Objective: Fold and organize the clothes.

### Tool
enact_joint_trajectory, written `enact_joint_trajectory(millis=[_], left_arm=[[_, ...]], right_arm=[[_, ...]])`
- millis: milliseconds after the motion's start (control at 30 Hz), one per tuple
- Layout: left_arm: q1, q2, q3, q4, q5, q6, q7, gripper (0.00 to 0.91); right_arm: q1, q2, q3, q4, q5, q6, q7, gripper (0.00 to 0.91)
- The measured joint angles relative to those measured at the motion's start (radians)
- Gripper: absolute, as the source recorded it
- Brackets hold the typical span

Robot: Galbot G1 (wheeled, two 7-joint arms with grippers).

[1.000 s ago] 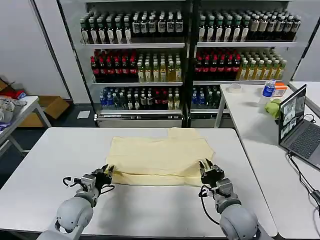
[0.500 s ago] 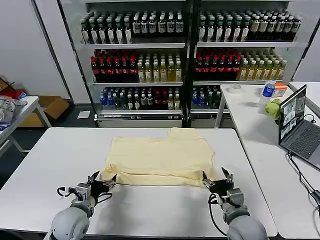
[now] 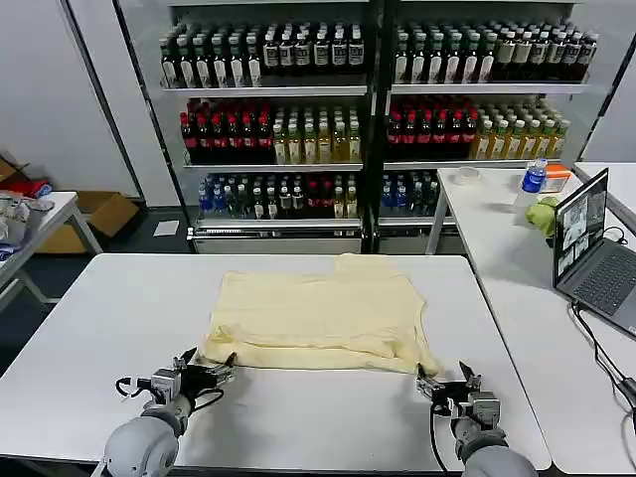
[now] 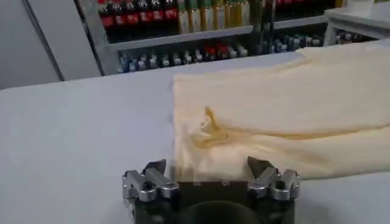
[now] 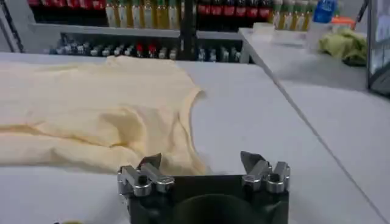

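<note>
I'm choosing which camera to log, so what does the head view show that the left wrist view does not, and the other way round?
Head view alone: the right gripper, open, off the near right corner of the garment; a laptop on the side table; the garment's whole outline. Left wrist view alone: a close look at the small crumple in the near fold by the left gripper. Both: the open left gripper empty at the garment's near left corner, the white table, and the bottle shelves behind.
</note>
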Motion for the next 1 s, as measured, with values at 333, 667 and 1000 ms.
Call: enact_joint_trajectory(millis=[333,667,1000], left_arm=[[0.005,0.003,-0.002,0.012,-0.003,-0.010,0.004,0.010],[0.000,0.001,-0.006,0.031,-0.011,-0.019,0.007,0.010],[0.018,0.002,-0.016,0.012,-0.012,-0.021,0.007,0.010]], right_arm=[[0.028,0.008,-0.028,-0.030,0.005,0.008,-0.016,0.000],[0.038,0.002,-0.040,-0.040,0.010,0.009,-0.025,0.000],[0.016,-0.012,-0.032,-0.017,0.013,0.006,-0.027,0.000]])
